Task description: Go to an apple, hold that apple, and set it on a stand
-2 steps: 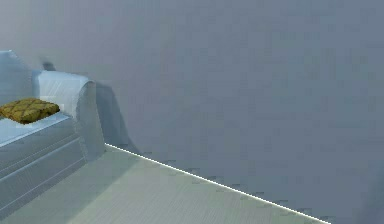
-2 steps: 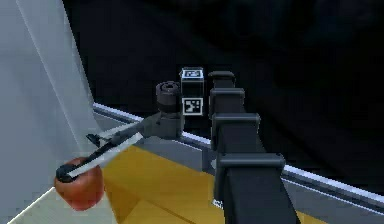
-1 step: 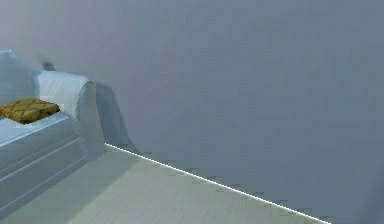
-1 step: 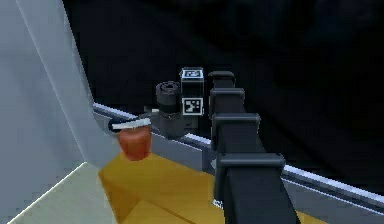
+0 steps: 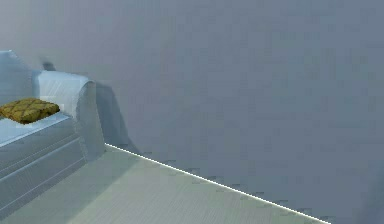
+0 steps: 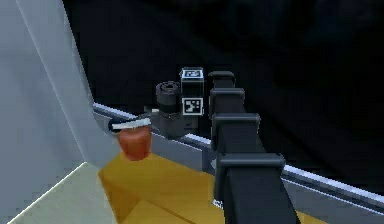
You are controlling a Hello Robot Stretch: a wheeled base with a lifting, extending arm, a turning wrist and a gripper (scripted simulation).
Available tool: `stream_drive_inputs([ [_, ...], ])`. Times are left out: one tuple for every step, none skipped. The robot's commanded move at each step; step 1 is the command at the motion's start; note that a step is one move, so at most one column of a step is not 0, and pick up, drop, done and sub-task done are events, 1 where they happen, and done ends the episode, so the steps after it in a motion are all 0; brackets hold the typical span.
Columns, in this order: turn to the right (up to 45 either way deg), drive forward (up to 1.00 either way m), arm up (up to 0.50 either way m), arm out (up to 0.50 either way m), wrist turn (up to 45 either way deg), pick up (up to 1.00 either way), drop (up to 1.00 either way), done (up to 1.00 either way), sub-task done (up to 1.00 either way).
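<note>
Your claw (image 6: 136, 126) held a red thing (image 6: 135, 145) clear of the orange top (image 6: 150, 192), beside the grey wall (image 6: 40, 85).

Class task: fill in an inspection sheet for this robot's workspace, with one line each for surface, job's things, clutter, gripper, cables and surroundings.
Surface: orange top low in the arm side view, with a grey ledge along its far edge.
Job's things: red blob, perhaps the apple, at the gripper's far end.
Clutter: nothing seen.
Gripper: gripper at the red blob; cannot tell whether it holds it, since the orange top lies close below.
Cables: nothing seen.
Surroundings: pale blue sofa with a brown cushion, grey wall, pale floor.
</note>
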Motion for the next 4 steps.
stream_drive_inputs([
  [0.0, 0.00, 0.00, 0.00, 45.0, 0.00, 0.00, 0.00, 0.00],
  [0.0, 0.00, 0.00, 0.00, 0.0, 0.00, 1.00, 0.00, 0.00],
  [0.0, 0.00, 0.00, -0.10, 0.0, 0.00, 0.00, 0.00, 0.00],
  [0.0, 0.00, 0.00, 0.00, 0.0, 0.00, 0.00, 1.00, 0.00],
])
